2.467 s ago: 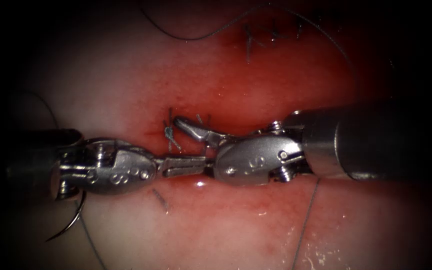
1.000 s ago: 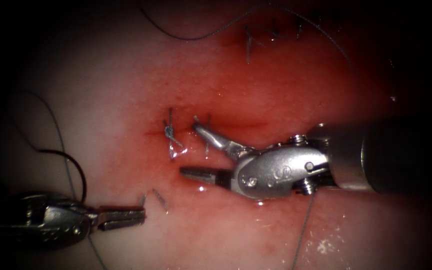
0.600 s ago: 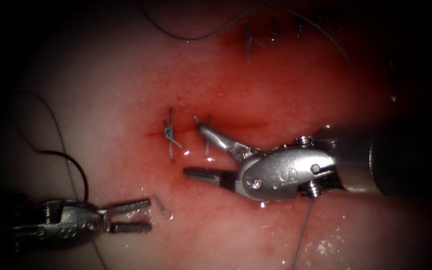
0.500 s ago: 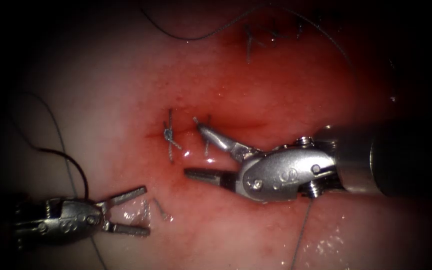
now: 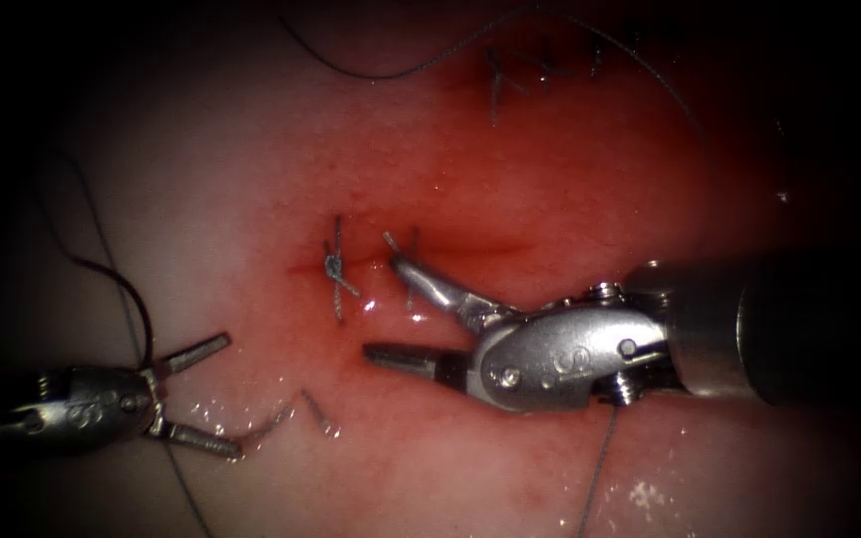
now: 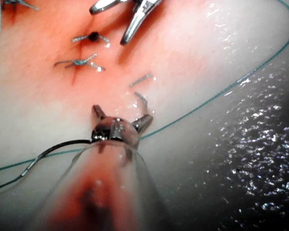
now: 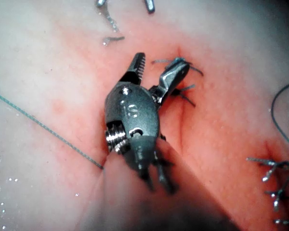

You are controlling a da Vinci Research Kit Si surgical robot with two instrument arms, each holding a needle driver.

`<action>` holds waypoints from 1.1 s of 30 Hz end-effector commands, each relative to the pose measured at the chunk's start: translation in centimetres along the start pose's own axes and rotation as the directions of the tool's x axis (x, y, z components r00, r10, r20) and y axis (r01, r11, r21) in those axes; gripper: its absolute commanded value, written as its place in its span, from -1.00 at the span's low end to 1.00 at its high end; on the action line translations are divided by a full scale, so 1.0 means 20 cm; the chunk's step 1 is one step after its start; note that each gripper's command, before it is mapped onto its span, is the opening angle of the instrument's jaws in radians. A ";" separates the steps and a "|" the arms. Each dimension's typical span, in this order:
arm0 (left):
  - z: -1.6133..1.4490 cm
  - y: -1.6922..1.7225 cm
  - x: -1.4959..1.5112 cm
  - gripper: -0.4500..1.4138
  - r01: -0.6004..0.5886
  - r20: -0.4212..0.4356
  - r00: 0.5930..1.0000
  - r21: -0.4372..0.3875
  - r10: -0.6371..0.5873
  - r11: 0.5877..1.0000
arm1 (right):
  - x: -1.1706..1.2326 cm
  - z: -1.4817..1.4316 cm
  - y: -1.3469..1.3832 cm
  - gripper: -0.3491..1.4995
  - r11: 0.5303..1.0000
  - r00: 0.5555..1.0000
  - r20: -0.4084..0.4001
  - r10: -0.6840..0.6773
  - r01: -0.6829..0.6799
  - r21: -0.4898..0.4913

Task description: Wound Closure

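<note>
left tool fingers apart, empty, below-left of the knot; needle hangs from it just behind the fingers. right tool fingers apart by the knot, empty. between stitches; needs the needle regrasped.

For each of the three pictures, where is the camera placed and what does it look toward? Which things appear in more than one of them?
Endoscope view: above and in front of the tissue, looking down at the cut; left tool and right tool, both with jaws open and empty.
Left wrist view: rides on the left arm, looking along its shaft at the left tool; the needle hangs from it just behind the jaws.
Right wrist view: rides on the right arm, looking at the right tool.
Shared: the tied knot.
</note>
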State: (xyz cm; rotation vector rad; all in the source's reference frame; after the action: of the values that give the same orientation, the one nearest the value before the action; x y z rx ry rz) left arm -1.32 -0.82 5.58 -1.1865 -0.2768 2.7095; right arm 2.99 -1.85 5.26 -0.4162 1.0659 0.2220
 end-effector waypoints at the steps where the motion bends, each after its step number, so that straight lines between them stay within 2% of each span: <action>1: 0.004 0.001 0.001 0.44 0.004 0.000 1.000 -0.002 -0.004 1.000 | -0.001 0.003 -0.003 0.86 1.000 1.000 0.004 -0.001 0.000 0.010; 5: -0.002 0.003 0.009 0.48 0.024 -0.001 1.000 -0.012 -0.024 1.000 | -0.001 0.000 0.000 0.84 0.999 0.999 0.038 -0.007 0.005 0.054; 9: -0.019 -0.002 0.025 0.50 0.000 0.018 1.000 -0.018 0.000 1.000 | -0.001 -0.002 0.003 0.78 0.998 0.999 0.048 -0.007 0.003 0.069; 15: -0.038 -0.013 0.048 0.46 -0.021 -0.060 0.998 0.078 0.026 0.997 | 0.000 -0.004 0.007 0.76 0.997 0.998 0.055 0.017 -0.021 0.074; 17: -0.042 -0.018 0.056 0.44 -0.028 -0.090 0.995 0.118 0.039 0.993 | 0.001 -0.004 0.009 0.76 0.993 0.998 0.052 0.038 -0.043 0.106; 21: -0.041 -0.025 0.067 0.41 -0.039 -0.159 0.985 0.158 0.064 0.987 | 0.007 -0.006 0.020 0.80 0.975 0.993 0.096 0.065 -0.084 0.206; 26: -0.032 -0.030 0.074 0.35 -0.061 -0.237 0.968 0.112 0.087 0.992 | 0.013 -0.019 0.040 0.76 0.950 0.989 0.098 0.110 -0.134 0.281; 29: -0.029 -0.032 0.074 0.35 -0.072 -0.251 0.963 0.105 0.097 0.992 | 0.016 -0.026 0.052 0.76 0.946 0.987 0.080 0.138 -0.155 0.286; 32: -0.030 -0.035 0.070 0.33 -0.088 -0.256 0.960 0.100 0.111 0.991 | 0.019 -0.030 0.059 0.76 0.950 0.984 0.041 0.173 -0.178 0.258; 33: -0.031 -0.035 0.068 0.33 -0.061 -0.247 0.965 0.104 0.085 0.993 | 0.020 -0.030 0.060 0.76 0.950 0.984 0.037 0.177 -0.181 0.257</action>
State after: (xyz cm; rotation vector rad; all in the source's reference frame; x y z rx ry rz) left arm -1.62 0.22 4.35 -1.4785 -0.0754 2.5354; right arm 2.18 -1.02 4.32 -0.0822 1.1048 0.2443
